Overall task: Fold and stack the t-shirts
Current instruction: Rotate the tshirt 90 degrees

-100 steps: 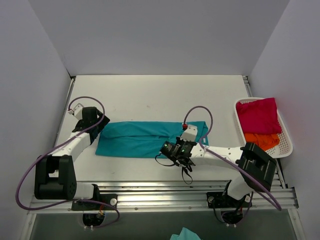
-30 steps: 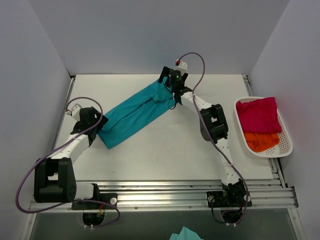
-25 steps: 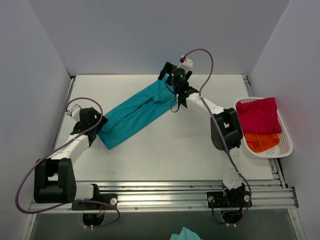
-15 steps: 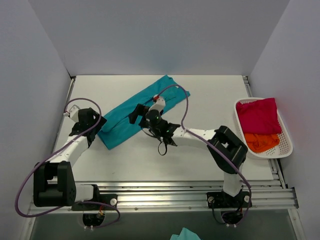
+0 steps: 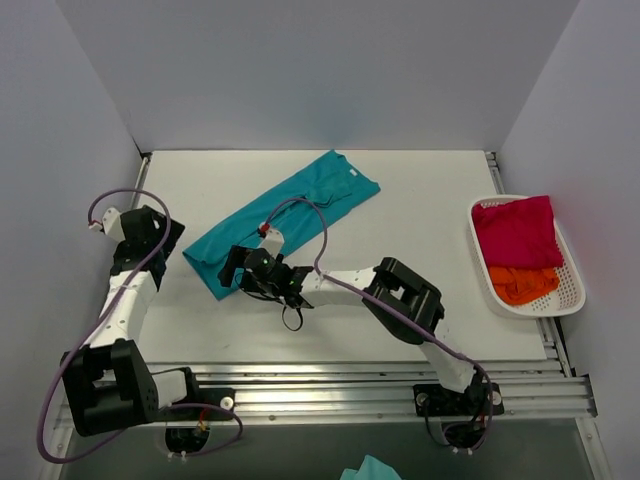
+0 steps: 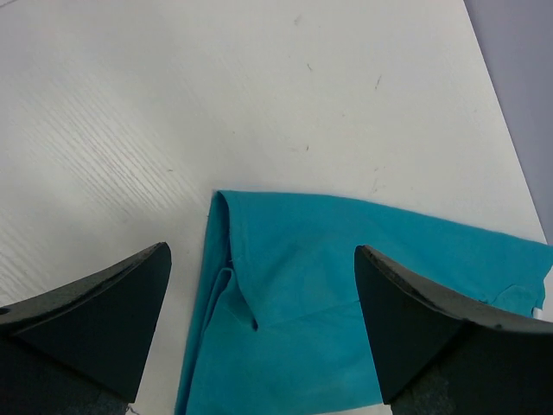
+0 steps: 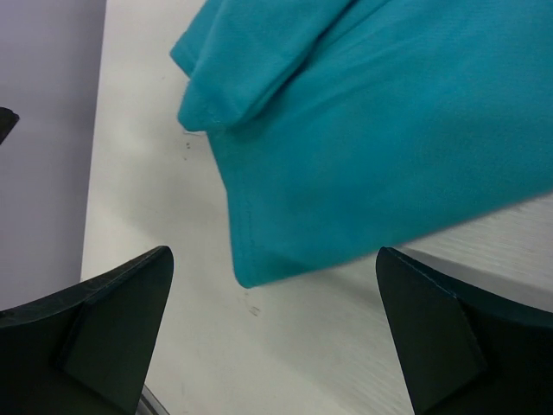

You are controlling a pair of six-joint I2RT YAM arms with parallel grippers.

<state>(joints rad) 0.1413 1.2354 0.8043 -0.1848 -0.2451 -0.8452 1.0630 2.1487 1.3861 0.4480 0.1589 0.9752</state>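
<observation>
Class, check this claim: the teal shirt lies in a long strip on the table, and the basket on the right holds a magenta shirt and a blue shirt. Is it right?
No. The basket holds a magenta shirt and an orange shirt, not a blue one, as the top external view shows. The teal shirt does lie in a long strip on the table.

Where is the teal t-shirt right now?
In the top view, the teal t-shirt lies diagonally on the table, left of centre, its near end beside the right gripper, well left of the white basket.
</observation>
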